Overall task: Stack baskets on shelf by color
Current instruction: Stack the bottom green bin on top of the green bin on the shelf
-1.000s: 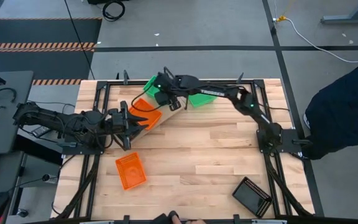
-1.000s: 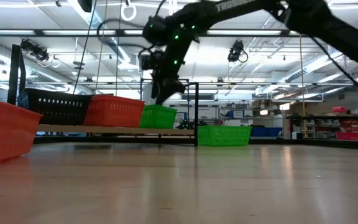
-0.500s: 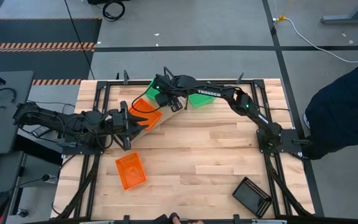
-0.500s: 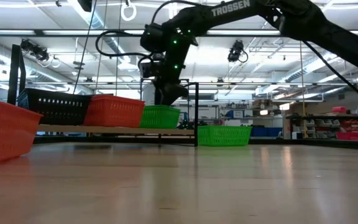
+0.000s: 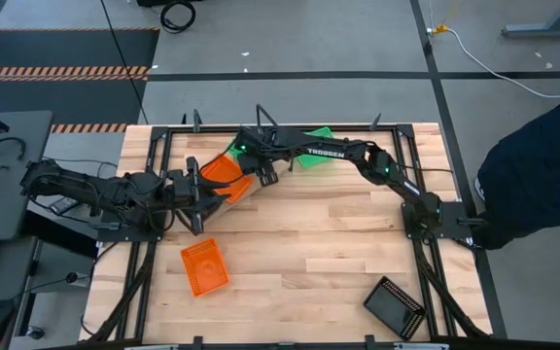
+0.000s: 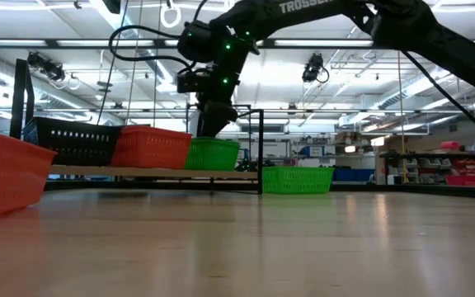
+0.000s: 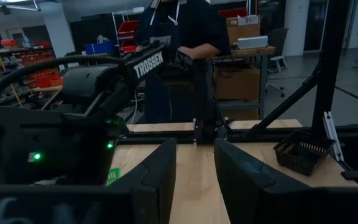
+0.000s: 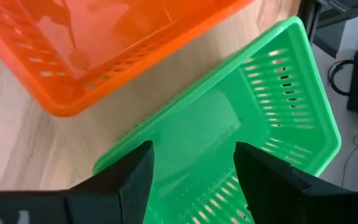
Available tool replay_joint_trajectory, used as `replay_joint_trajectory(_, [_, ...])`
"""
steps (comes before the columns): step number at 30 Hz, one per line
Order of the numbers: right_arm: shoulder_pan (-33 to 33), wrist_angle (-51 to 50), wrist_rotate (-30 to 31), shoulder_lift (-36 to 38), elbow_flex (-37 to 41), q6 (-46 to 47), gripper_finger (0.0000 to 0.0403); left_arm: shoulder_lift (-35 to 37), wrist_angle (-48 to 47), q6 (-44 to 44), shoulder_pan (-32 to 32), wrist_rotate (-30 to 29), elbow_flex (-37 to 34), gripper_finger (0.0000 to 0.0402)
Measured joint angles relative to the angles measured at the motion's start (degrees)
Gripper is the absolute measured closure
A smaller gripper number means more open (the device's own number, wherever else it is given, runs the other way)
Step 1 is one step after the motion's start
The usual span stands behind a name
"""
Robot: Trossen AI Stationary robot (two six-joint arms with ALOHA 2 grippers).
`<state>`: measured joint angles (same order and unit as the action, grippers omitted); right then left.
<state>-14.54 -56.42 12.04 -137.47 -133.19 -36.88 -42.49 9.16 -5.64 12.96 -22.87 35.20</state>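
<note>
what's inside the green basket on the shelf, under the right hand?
Nothing visible: the green basket looks empty in the right wrist view, bare floor and mesh walls. The open right hand covers its near end, so that part cannot be seen.

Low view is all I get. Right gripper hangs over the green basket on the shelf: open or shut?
Observer: Open. The right wrist view shows the right gripper spread above the inside of the green basket, holding nothing.
Operator: Any black basket off the shelf?
Observer: One black basket, on the table's right-arm side, far from the shelf, in the high view.
Operator: Left arm?
Observer: The left gripper is partly open and empty, at the table's left side.
</note>
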Motion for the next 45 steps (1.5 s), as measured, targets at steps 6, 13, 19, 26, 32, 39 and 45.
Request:
replay_joint_trajectory(6, [0.9,-1.4,2.8,0.1,0.0,6.3,0.0176,0.2,-0.1,0.0,0.0,0.0,0.0,0.0285])
replay_joint_trajectory(13, [1.3,-3.0,2.9,0.1,0.0,14.5,0.0176,0.2,-0.1,0.0,0.0,0.0,0.0,0.0285])
replay_joint_trajectory(19, [2.1,-2.6,2.2,0.1,0.0,17.9,0.0176,0.2,0.0,0.0,0.0,0.0,0.0,0.0285])
replay_joint_trajectory(26, [3.7,-1.1,1.7,0.1,0.0,17.8,0.0176,0.2,0.0,0.0,0.0,0.0,0.0,0.0285])
replay_joint_trajectory(32, [4.1,-1.1,1.7,0.1,0.0,19.3,0.0176,0.2,0.0,0.0,0.0,0.0,0.0,0.0285])
replay_joint_trajectory(39, [4.1,-1.1,0.1,0.3,-0.4,20.7,0.0179,0.2,0.0,0.0,0.0,0.0,0.0,0.0285])
replay_joint_trajectory(45, [4.2,0.0,-4.0,0.5,-1.8,23.1,0.0183,0.2,0.2,0.0,0.0,0.0,0.0,0.0285])
